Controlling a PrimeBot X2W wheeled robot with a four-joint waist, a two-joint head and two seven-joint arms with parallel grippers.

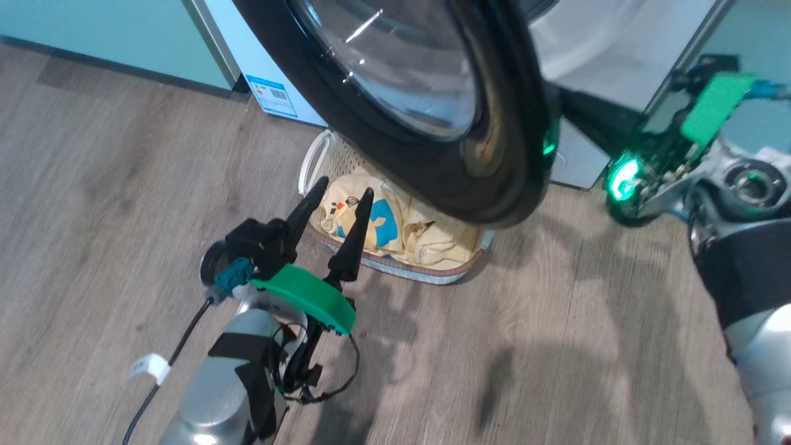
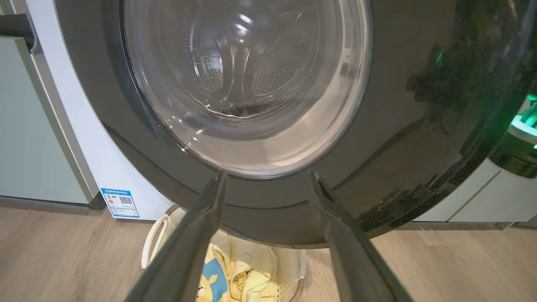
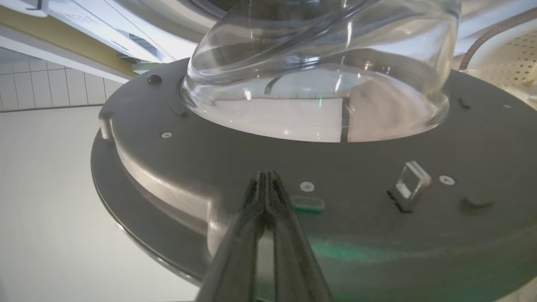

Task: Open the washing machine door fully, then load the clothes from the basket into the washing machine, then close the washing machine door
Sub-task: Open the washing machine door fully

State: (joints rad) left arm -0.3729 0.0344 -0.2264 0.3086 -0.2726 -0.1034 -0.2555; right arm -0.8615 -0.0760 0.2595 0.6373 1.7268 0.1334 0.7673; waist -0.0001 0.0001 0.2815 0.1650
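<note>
The washing machine door, glossy black with a clear glass bowl, stands partly swung out from the white washing machine. Below it on the floor sits the cream basket, holding pale-yellow clothes, one with a blue patch. My left gripper hangs open and empty just in front of the basket, facing the door's outer face. My right gripper is shut, its tips against the door's grey inner side near the rim. Its dark fingers reach behind the door's edge.
Pale-green cabinets flank the machine on the left. A blue-and-white sticker marks its lower front corner. Wood floor spreads before the basket. The basket's perforated wall lies close under the door.
</note>
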